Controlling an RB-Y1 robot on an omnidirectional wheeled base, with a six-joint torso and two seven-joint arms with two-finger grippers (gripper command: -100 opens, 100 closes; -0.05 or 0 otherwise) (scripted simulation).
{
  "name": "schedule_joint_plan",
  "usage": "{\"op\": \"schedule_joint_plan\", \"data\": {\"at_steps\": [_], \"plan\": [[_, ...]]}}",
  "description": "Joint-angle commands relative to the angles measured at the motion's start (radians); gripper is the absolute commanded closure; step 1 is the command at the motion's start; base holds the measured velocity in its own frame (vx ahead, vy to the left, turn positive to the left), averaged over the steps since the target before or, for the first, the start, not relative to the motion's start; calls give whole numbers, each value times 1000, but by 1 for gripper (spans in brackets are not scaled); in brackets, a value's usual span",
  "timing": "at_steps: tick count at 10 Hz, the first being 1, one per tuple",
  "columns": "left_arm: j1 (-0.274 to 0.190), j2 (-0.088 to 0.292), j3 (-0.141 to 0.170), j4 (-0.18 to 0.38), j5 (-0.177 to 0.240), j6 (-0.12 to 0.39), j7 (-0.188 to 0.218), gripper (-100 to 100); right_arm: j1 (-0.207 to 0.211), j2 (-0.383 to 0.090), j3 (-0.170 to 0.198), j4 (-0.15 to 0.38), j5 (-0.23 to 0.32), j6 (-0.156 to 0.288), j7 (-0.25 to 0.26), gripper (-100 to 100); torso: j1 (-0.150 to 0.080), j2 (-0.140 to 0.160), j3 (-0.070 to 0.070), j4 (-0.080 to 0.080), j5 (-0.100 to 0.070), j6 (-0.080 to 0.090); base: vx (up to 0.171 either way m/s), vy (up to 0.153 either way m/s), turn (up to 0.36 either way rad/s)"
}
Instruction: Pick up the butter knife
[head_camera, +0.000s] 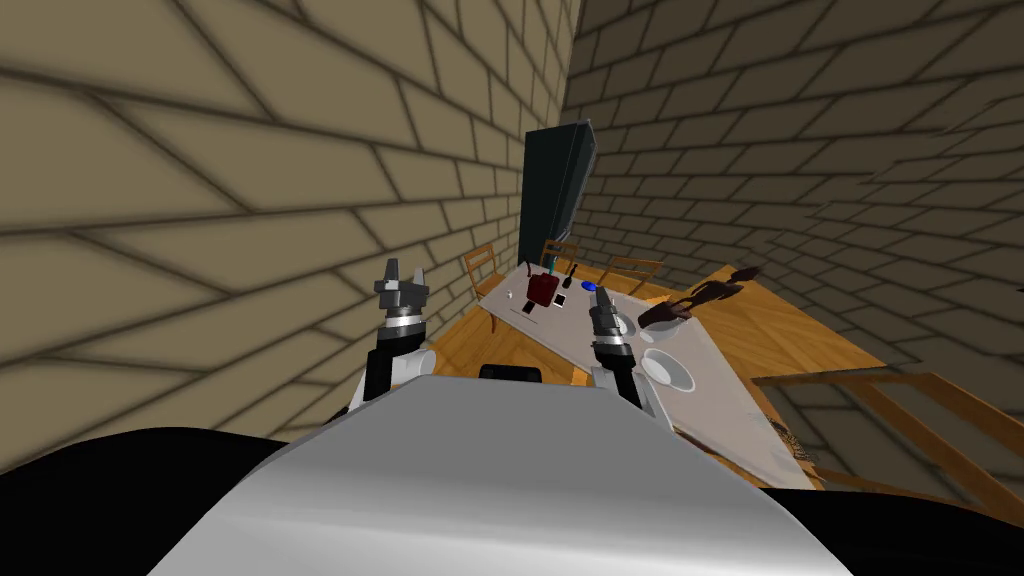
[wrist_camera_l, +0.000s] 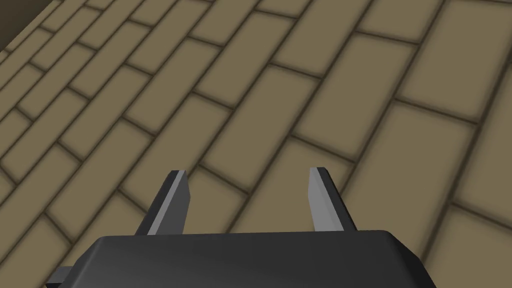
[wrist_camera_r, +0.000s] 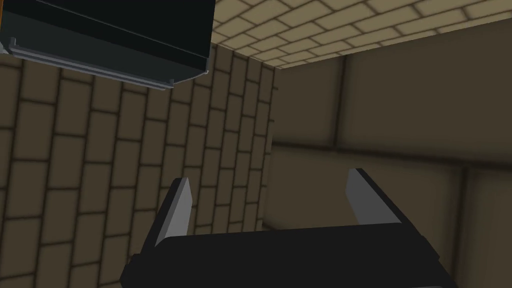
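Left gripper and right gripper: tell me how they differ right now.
Place: the left gripper is held up off to the side of the table, in front of the brick wall. The right gripper hangs over the table, near a white bowl.
Aim: the left gripper faces bare wall. The right gripper faces a wall corner, with the dark cabinet off to one side.
Shared: both are open and hold nothing.

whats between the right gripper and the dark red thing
Head view: a small dark square item on the table, between the right gripper and the dark red thing.
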Motion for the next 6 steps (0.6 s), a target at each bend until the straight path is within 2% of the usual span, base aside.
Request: {"op": "schedule_joint_plan", "data": {"at_steps": [1,4,5,6], "plan": [[0,0,0,0,0,0,0,0,-3,-27,-12,35,47,16,9,-100,0,0,0,0,0,0,-32,40,323],[0,0,0,0,0,0,0,0,-19,-74,-35,136,141,41,35,-100,2,2,1,0,0,0,-50,70,306],[0,0,0,0,0,0,0,0,-19,-74,-35,136,155,41,35,-100,3,2,1,1,1,0,-49,58,139],[0,0,0,0,0,0,0,0,-25,-89,-44,171,194,50,44,-100,1,2,1,1,1,1,-40,48,271]]}}
